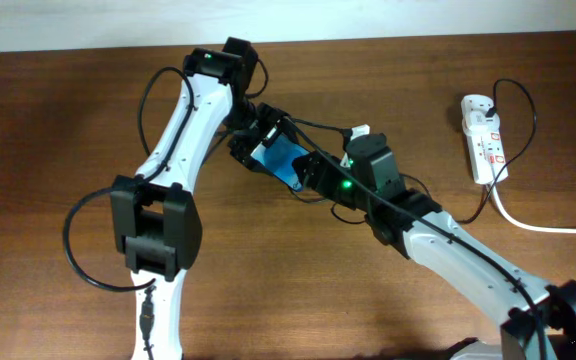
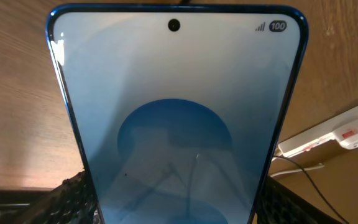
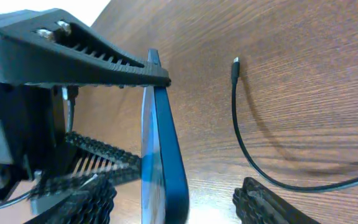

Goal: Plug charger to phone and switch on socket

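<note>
The phone [image 1: 280, 160] shows a blue screen and is held off the table between both arms. My left gripper [image 1: 253, 140] is shut on its two long edges; in the left wrist view the phone [image 2: 179, 93] fills the frame with my fingers [image 2: 179, 202] at both lower corners. My right gripper [image 1: 313, 172] is open, its fingers [image 3: 173, 202] straddling the edge-on phone [image 3: 166, 155] with gaps on both sides. The charger cable [image 3: 244, 140] lies on the table beside it, its plug tip [image 3: 235, 61] free. The socket strip [image 1: 483, 135] lies at the far right and shows in the left wrist view [image 2: 347, 127].
The thick white cord [image 1: 538, 225] runs from the strip off the right edge. The black cable [image 1: 528, 110] loops round the strip and trails towards the arms. The table is brown wood with a white wall at the back.
</note>
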You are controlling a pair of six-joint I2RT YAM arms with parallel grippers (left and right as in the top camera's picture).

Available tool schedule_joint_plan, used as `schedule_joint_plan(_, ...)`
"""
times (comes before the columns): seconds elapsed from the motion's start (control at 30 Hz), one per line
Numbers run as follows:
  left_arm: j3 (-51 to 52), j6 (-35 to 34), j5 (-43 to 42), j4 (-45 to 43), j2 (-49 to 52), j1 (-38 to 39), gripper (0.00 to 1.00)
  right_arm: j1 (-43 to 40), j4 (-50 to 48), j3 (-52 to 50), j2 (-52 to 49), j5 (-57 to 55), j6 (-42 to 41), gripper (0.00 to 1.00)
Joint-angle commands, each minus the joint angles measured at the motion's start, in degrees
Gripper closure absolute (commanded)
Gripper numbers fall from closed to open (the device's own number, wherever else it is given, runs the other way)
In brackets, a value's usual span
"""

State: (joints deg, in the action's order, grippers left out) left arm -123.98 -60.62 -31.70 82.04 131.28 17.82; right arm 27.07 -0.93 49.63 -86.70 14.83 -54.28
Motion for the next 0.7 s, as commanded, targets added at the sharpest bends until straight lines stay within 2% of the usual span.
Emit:
schedule_joint_plan(0.0, -1.5, -0.6, -1.5, -0.1, -0.9, 0.6, 1.0, 1.7, -2.8, 0.7, -1.9, -0.2, -0.5, 0.36)
schedule_joint_plan(0.17, -1.5, -0.1, -1.5, 0.1, -0.9, 0.6, 1.0, 2.6, -4.9, 0.7, -2.8, -4.2, -0.7, 0.4)
schedule_joint_plan(0.3, -1.5, -0.1, -1.6, 0.1, -0.9, 0.6, 1.0, 2.7, -5.6, 0.7, -3.0, -4.2, -0.7, 0.51)
schedule_joint_plan(0.6, -1.5, 0.1, -1.5, 0.2, -0.9, 0.6, 1.0, 3.3, -7.0, 0.7, -4.9, -4.1, -2.2, 0.52)
schedule_joint_plan(0.67, -1.5, 0.3, -1.5, 0.2, -0.9, 0.6, 1.0, 3.3, -7.5, 0.7, -5.1, -4.2, -2.2, 0.57)
